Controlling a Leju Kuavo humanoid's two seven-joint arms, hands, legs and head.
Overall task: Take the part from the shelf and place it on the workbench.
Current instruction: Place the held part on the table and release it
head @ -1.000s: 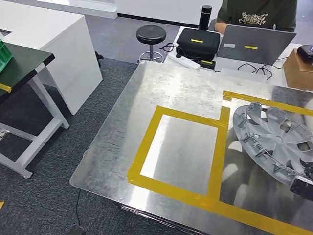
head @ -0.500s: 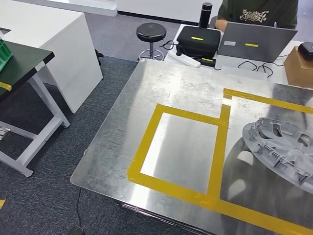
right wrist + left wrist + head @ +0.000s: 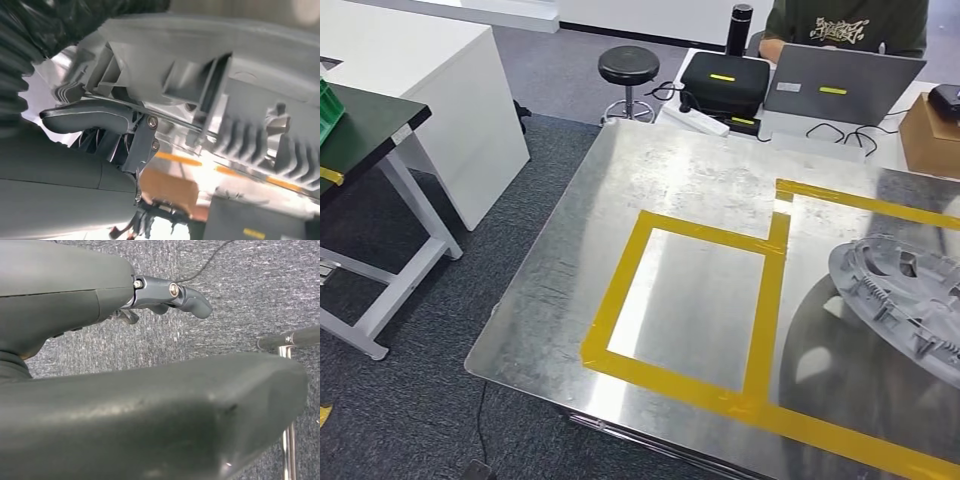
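1. While the grey plastic hubcap-like wheel cover part (image 3: 905,300) sits at the right side of the shiny sheet-metal workbench (image 3: 682,190), its far-right portion runs out of the head view; whether it touches the metal or hangs just above it I cannot tell.
2. It lies inside the larger yellow-taped zone (image 3: 848,200), to the right of the smaller yellow tape rectangle (image 3: 765,300), ribbed underside up, steeply tilted to the bench.
3. Key relation: the part is on the robot's right, so the right hand (image 3: 94,120) is the nearer one; the left hand (image 3: 166,292) hangs by the grey carpet floor (image 3: 241,285), well apart from the bench.
4. Right hand: right wrist view shows a grey finger tucked under the part's rim and ribs, so I judge it grasps the part at its edge.
5. Left hand: fingers extended, grasping nothing.
6. Judgement: the part is being turned over; next is settling it flat, spoked face up, and letting go, drawing the hand out rightward.
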